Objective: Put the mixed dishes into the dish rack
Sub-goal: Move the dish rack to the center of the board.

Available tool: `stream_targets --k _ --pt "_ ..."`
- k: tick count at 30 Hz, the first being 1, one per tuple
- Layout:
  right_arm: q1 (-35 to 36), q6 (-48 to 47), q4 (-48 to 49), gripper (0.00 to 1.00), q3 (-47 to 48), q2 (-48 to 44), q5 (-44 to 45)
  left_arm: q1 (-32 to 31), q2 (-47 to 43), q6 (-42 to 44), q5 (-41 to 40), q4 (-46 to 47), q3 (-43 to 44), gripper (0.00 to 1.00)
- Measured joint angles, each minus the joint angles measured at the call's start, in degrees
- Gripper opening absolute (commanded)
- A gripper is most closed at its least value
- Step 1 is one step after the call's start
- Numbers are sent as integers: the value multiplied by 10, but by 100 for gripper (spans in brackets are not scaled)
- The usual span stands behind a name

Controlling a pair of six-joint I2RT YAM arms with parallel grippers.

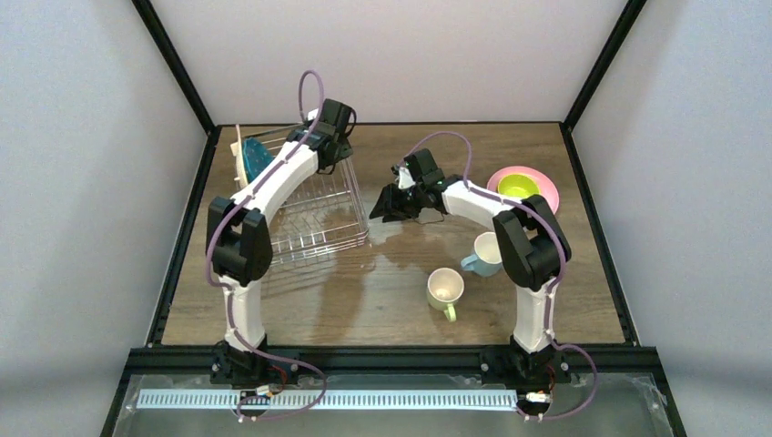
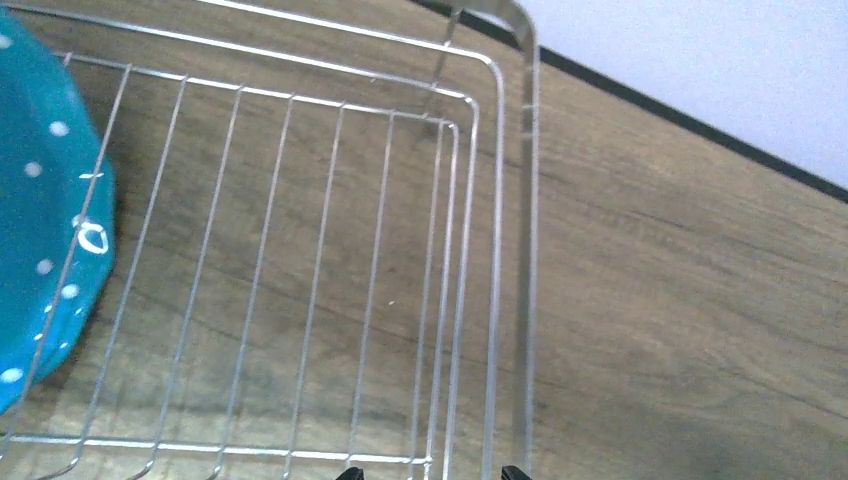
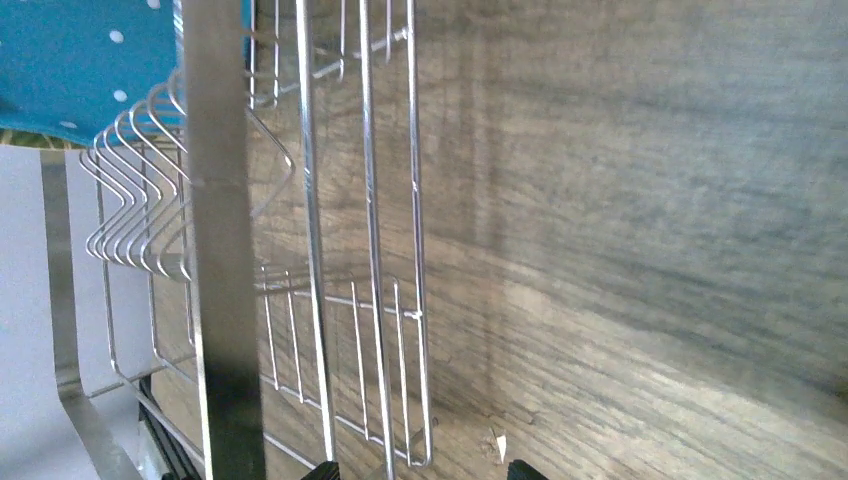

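The dish rack (image 1: 320, 229) stands at the left rear of the table. A teal dotted plate (image 1: 258, 157) stands upright in it, with a tan plate (image 1: 238, 146) behind. My left gripper (image 1: 337, 157) hovers over the rack's far right corner, open and empty; its tips (image 2: 430, 474) show above the rack wires (image 2: 500, 250) beside the teal plate (image 2: 40, 200). Just right of the rack, my right gripper (image 1: 384, 208) is open and holds nothing; its tips (image 3: 421, 472) frame the rack's side wires (image 3: 365, 200). The lime-inside bowl (image 1: 517, 187) sits on the pink plate (image 1: 546, 189).
A light-blue mug (image 1: 485, 255) and a pale yellow-green mug (image 1: 445, 289) stand on the wooden table in front of the right arm. Black frame rails border the table on all sides.
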Motion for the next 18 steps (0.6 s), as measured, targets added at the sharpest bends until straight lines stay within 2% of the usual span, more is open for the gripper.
stream_targets --k 8,18 --pt "-19 -28 -32 96 34 0 31 -2 33 -4 20 11 61 79" --pt "-65 -53 -75 96 93 0 70 -3 115 -10 30 10 129 78"
